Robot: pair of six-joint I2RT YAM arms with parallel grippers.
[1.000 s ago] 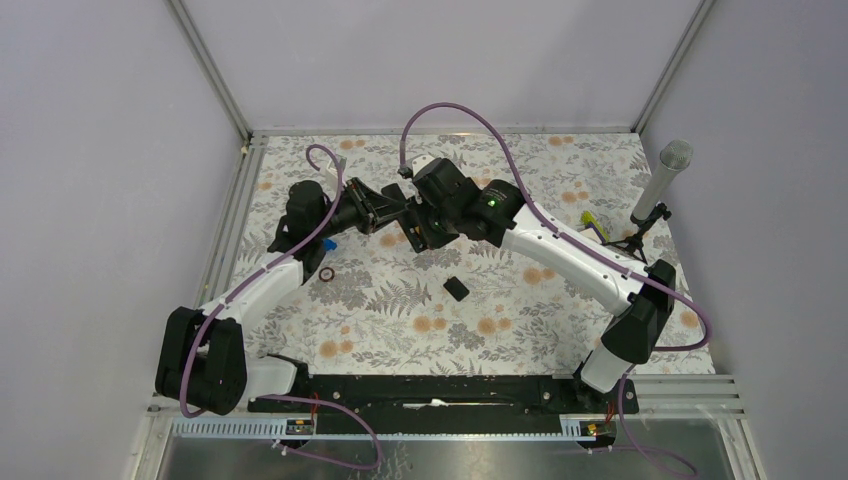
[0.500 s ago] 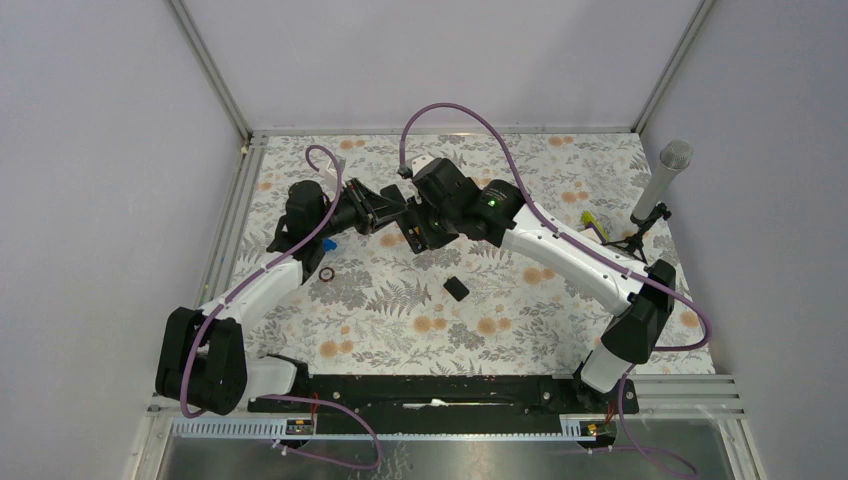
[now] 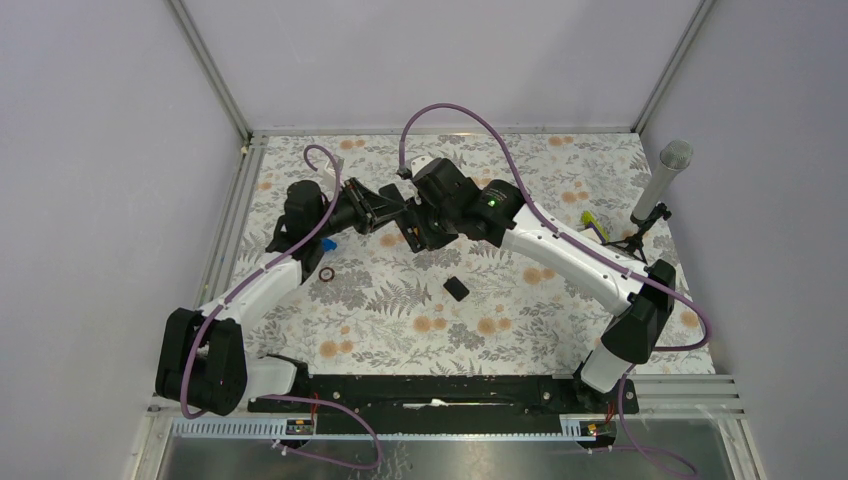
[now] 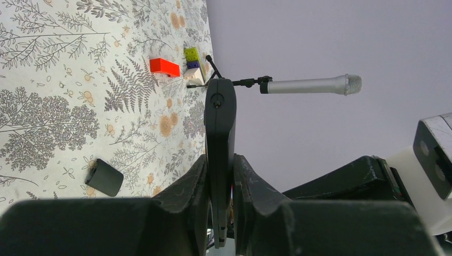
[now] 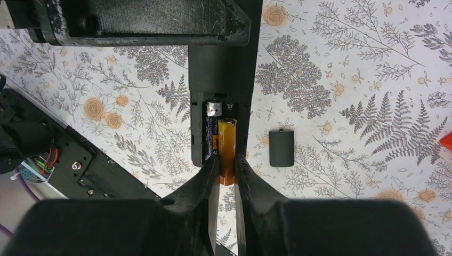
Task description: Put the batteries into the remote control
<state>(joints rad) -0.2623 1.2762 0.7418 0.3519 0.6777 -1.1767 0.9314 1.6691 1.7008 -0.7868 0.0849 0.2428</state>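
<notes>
Matte-black plastic makes the remote control [image 5: 221,74] a stiff, light bar, smooth enough to twist in a grip, so in my judgement it is best held at the end away from its open battery bay. That is where the left pincer [image 4: 220,162] is clamped on it, carrying it clear of the flowered worktop [image 5: 346,80] with the bay facing the right wrist camera. One dark battery [image 5: 214,114] lies seated in the left slot. The right pincer [image 5: 226,162] is closed on the lower end of an orange battery [image 5: 227,140], whose upper part lies over the right slot; whether it is bedded or only resting there I cannot tell. Such a cell is small, hard, round and slick, likely to roll or spring out, so a hold on its sides near the tail and a push along its length seems right. Seen from above, both arms reach forward and bend inward, wrists nose to nose over the far middle of the worktop. The back cover [image 5: 281,148] lies flat on the worktop, apart from the remote control.
</notes>
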